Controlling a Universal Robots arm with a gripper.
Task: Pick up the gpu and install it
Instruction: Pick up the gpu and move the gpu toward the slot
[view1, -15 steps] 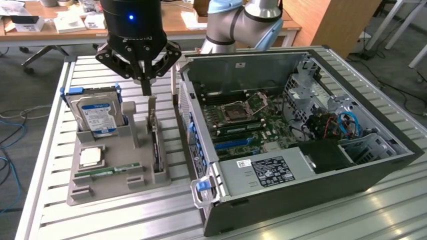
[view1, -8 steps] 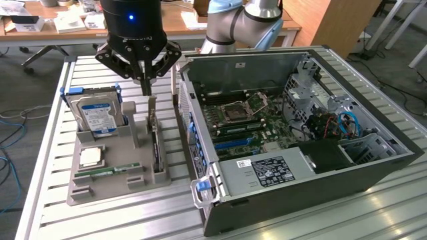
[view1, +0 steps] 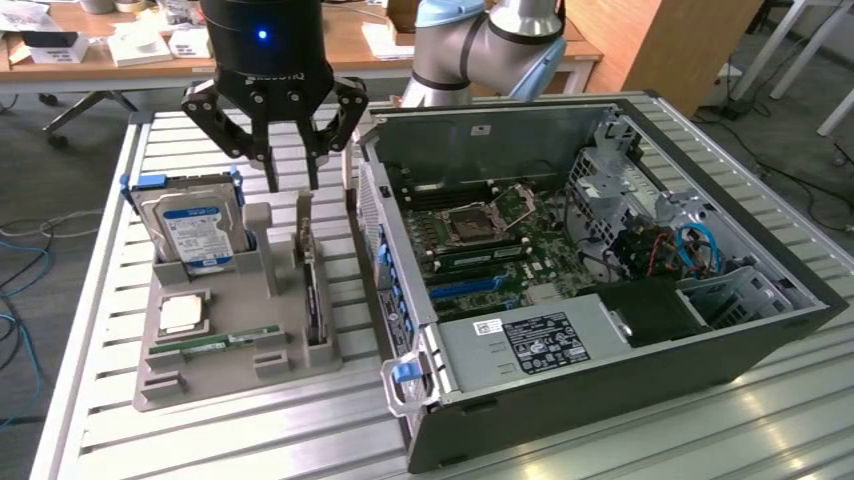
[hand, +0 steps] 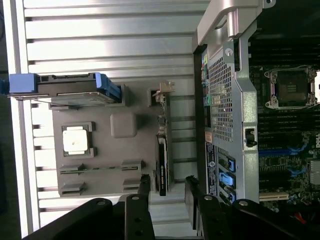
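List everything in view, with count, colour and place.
gpu: 1, black, on edge in the holder.
hard drive: 1, blue-white label, upright in the holder.
processor chip: 1, silver, flat in the holder.
RAM stick: 1, green, slotted in the holder.
holder: 1, grey, on the table.
computer case: 1, black, open, beside the holder.
table: 1, silver, slatted.
arm: 1, grey-blue, behind the case.
tool: 1, black, open, above the gpu.
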